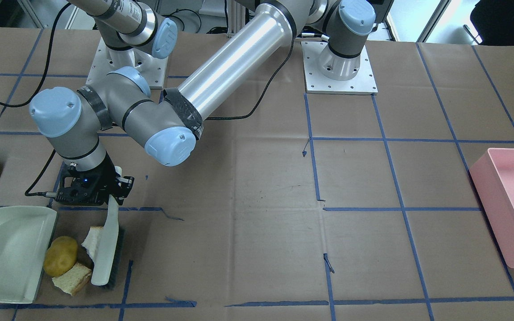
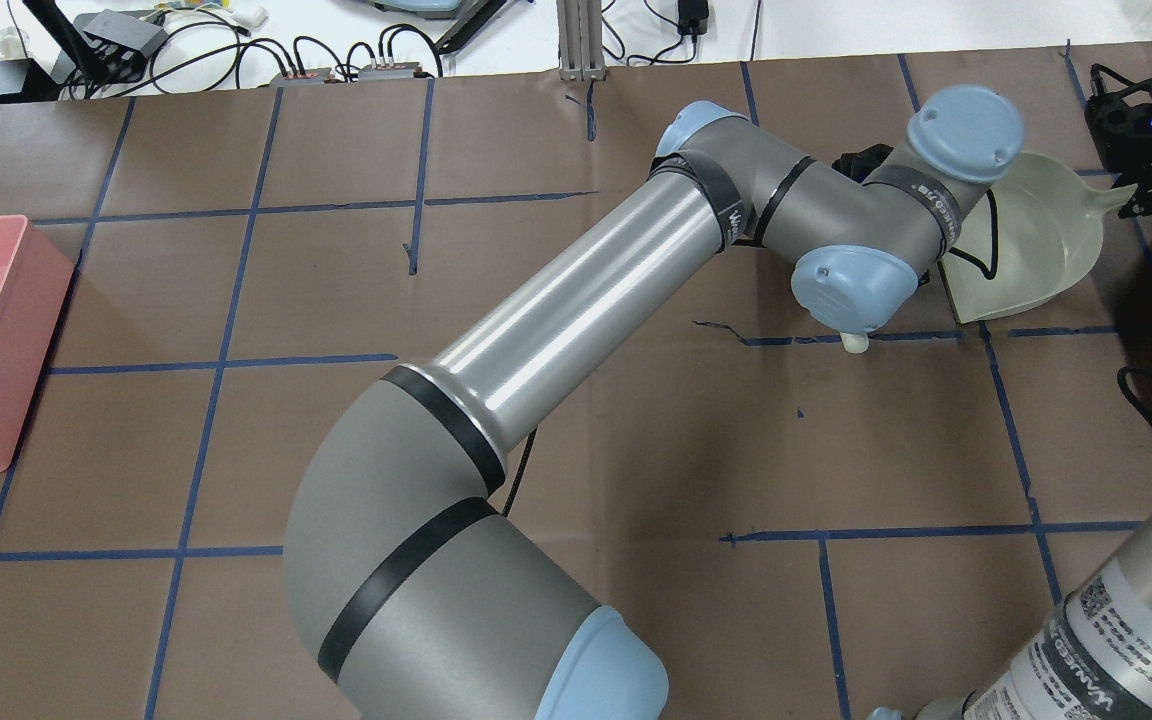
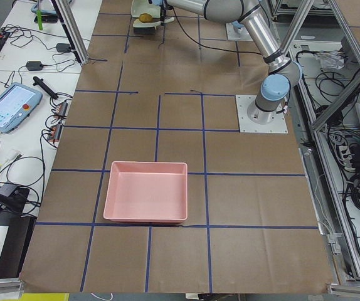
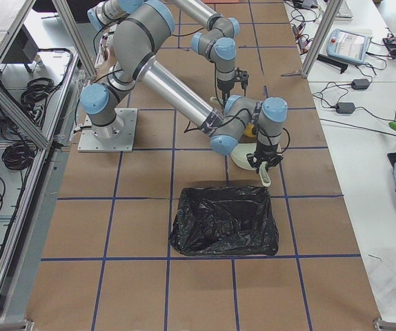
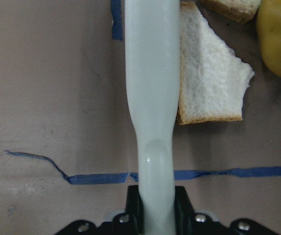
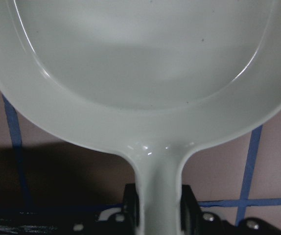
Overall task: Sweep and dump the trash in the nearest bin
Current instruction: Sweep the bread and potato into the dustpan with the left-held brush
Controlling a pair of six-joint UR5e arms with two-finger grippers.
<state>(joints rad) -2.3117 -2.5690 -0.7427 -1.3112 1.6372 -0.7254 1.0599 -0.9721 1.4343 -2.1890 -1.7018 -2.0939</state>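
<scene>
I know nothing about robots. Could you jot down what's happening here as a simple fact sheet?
Left claw: shut on the brush handle
Right claw: shut on the dustpan handle
Trash: potato and two bread pieces, on the table between brush and dustpan
Dustpan contents: nothing
Bins: black bag-lined bin close to the dustpan; pink bin at the table's other end

Glossy, smooth plastic dustpan and brush handle (faint sheen); matt paper-covered table
</scene>
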